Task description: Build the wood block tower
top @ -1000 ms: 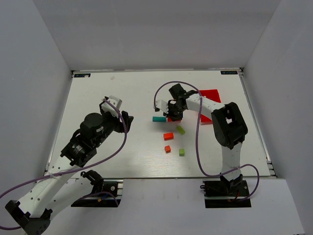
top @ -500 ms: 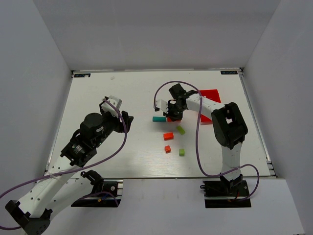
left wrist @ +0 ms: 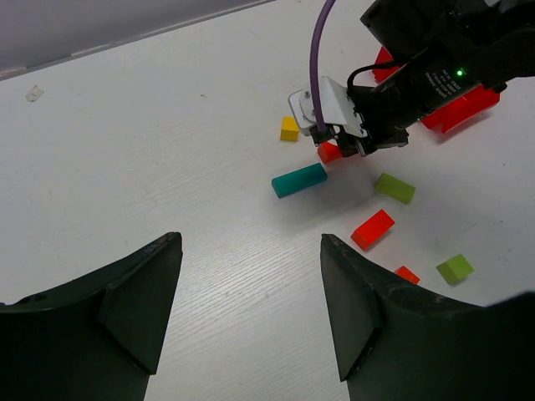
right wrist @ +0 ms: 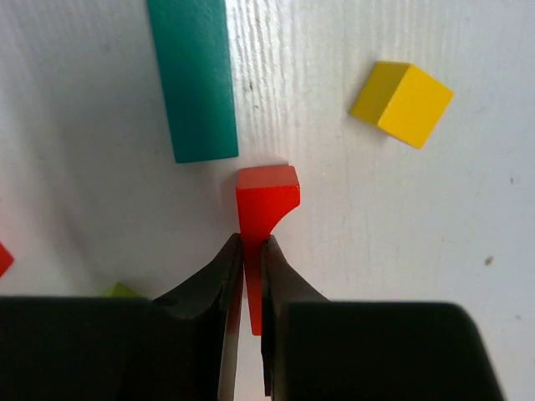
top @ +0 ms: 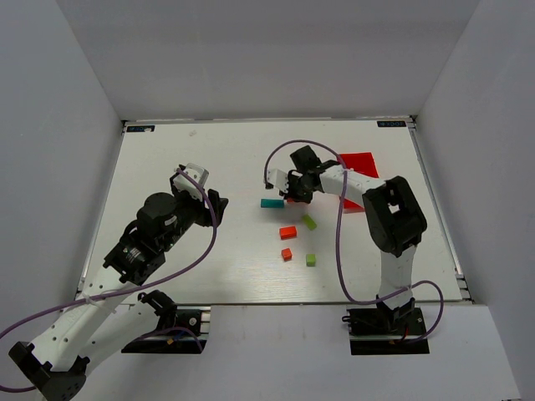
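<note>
The white table [top: 209, 159] spread wide, with the red bin [top: 361, 161] at its far right. The left fingers [left wrist: 138, 301] hung wide apart with nothing between them, well off from the blocks. The right fingers [right wrist: 232, 269] were pinched tight on a red block [right wrist: 267, 196] mid-table, just beside the end of the teal bar [right wrist: 194, 79]. A yellow cube [right wrist: 403, 100] sat near on the other side. Closer to the arms, an orange bar [top: 287, 232], a lime bar [top: 309, 221], an orange cube [top: 286, 254] and a lime cube [top: 310, 260] lay singly, each apart.
</note>
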Robot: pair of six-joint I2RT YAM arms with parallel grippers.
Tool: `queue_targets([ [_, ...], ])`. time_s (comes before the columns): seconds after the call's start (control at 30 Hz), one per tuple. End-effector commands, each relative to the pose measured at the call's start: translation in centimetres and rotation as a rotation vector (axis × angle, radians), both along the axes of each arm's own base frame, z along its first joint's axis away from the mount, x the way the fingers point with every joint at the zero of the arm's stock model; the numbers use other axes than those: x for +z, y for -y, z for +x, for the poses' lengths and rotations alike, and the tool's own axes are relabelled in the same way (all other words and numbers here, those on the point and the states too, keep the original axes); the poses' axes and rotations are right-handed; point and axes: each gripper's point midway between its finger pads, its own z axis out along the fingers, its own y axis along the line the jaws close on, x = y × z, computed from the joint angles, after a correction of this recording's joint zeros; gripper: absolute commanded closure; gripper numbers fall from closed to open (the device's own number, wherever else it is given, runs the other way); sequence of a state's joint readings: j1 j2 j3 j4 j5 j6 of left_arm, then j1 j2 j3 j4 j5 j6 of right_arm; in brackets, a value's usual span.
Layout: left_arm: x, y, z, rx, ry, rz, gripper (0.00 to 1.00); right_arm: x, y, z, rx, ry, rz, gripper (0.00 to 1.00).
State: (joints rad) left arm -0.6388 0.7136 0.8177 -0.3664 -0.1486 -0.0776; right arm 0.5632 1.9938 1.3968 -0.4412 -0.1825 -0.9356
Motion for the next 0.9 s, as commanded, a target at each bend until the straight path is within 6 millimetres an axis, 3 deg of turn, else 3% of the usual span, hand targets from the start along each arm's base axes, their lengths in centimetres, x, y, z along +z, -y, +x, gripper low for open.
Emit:
queue_targets([
  [0.0, 0.0, 0.0, 0.0, -0.006, 0.003, 0.002, 0.23, 1.7, 0.5, 1.1, -0.038, 0.121, 0.008, 1.00],
  [0.03, 0.0, 0.0, 0.0, -0.006, 0.003, 0.002, 0.23, 2.2, 0.6, 1.9, -0.050, 0.160, 0.010, 1.00],
  [0.4, 0.0, 0.0, 0.0, -0.006, 0.003, 0.002, 0.23, 1.8, 2.0, 3.2, -0.094, 0.327, -0.050, 1.00],
  [0.87, 0.0, 0.0, 0.0, -0.006, 0.003, 0.002, 0.23, 1.2, 2.2, 1.9, -0.032, 0.379, -0.113, 1.00],
])
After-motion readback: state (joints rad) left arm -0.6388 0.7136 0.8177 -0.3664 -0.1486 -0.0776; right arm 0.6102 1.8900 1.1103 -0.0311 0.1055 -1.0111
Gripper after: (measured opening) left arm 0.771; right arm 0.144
